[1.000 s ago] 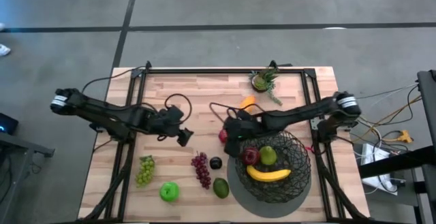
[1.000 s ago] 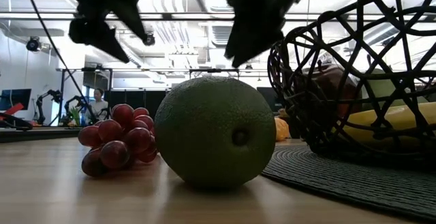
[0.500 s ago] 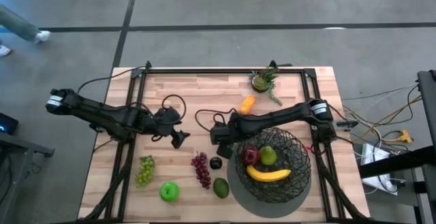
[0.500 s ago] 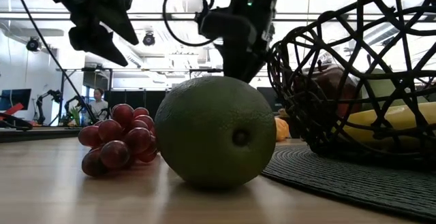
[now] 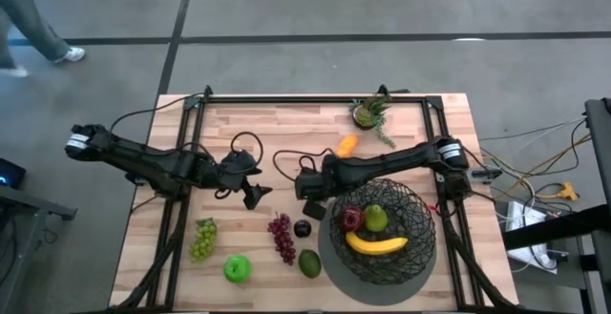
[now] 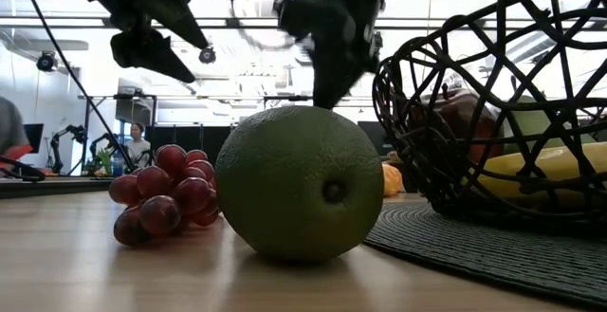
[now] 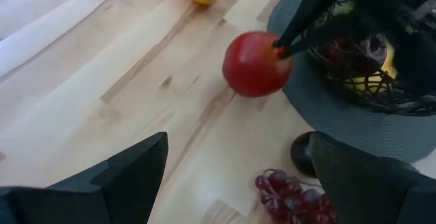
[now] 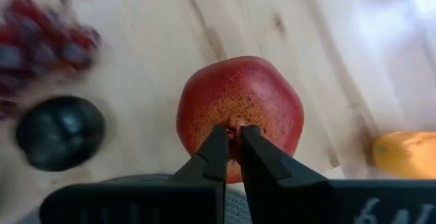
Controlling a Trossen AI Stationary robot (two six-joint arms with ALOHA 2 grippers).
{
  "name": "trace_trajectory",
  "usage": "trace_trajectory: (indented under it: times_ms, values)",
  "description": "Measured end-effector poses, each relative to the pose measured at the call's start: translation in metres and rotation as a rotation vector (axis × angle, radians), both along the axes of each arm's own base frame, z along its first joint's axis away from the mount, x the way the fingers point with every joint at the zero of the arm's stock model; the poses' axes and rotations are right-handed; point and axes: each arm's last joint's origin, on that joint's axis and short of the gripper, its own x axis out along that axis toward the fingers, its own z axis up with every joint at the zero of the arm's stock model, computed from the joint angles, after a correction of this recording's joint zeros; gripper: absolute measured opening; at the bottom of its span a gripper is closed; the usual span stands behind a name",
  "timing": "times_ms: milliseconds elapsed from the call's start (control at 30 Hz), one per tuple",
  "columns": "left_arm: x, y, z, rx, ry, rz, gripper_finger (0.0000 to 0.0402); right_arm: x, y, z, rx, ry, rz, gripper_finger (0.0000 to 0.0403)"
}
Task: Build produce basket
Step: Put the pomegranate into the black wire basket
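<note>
A red apple (image 8: 240,108) sits on the wood just left of the dark wire basket (image 5: 410,257), which holds another red apple (image 5: 351,219), a green pear (image 5: 376,218) and a banana (image 5: 375,244). My right gripper (image 8: 232,142) stands over the first apple, shut on it. My left gripper (image 7: 235,183) hovers open to its left (image 5: 254,196). On the table lie purple grapes (image 5: 283,238), a plum (image 5: 303,228), an avocado (image 5: 309,261), a green apple (image 5: 237,269), green grapes (image 5: 202,240) and an orange piece (image 5: 347,145). My right gripper pinches the red apple at its stem hollow (image 8: 232,130), on the apple's top, between the two fingertips (image 8: 216,149). The fingers come from above, slanting down from the basket side (image 7: 293,40). Whether the apple is off the wood, I cannot tell.
A small potted plant (image 5: 368,114) stands near the far edge. A grey round mat (image 5: 336,257) lies under the basket. Black frame rails (image 5: 181,161) cross the table on both sides. Bare wood lies between the arms and the far edge. A person walks past on the floor beyond the table.
My right gripper has moved toward the table's left and come down onto the red apple, its arm folding in closer over the basket. The fruit on the table has stayed put.
</note>
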Motion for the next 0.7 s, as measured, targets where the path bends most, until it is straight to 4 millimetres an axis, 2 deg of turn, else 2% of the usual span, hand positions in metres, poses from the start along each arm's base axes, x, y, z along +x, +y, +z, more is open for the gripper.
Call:
trace_trajectory:
  times_ms: [233,433,567,700]
  values:
    - [0.0,0.0,0.0,-0.004,-0.001,-0.004,0.0338,-0.026,-0.003,0.056,0.056,-0.134,-0.056,0.0014]
    - [0.002,-0.001,0.001,-0.008,-0.015,-0.006,0.0338,-0.073,0.002,0.103,0.338,-0.125,-0.122,0.0013]
    - [0.003,-0.001,0.0,-0.005,-0.011,-0.008,0.0338,-0.107,0.019,0.111,0.45,-0.044,-0.173,0.0013]
    - [0.006,-0.001,-0.003,0.0,-0.007,-0.005,0.0338,-0.142,0.037,0.1,0.505,0.085,-0.257,0.0013]
